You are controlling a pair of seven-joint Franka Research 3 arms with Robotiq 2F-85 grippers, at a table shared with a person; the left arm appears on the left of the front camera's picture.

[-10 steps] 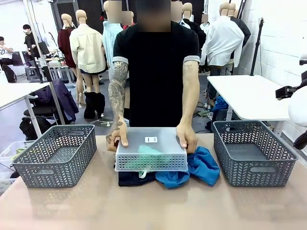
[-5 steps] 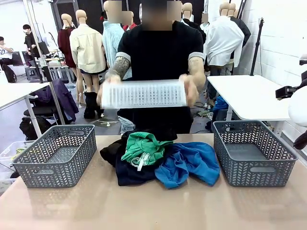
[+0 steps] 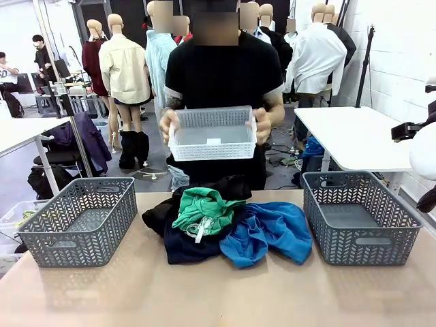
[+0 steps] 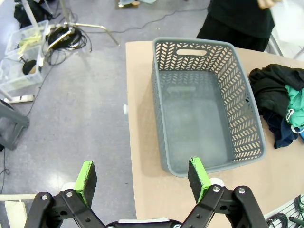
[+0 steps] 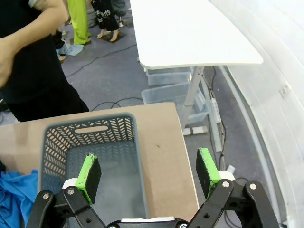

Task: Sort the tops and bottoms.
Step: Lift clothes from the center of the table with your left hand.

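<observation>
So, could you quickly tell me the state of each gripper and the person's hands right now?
Left gripper: open, empty.
Right gripper: open, empty.
Person's hands: holding a white basket.

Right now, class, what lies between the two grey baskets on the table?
A heap of clothes, green one on top, shown in the front view.
</observation>
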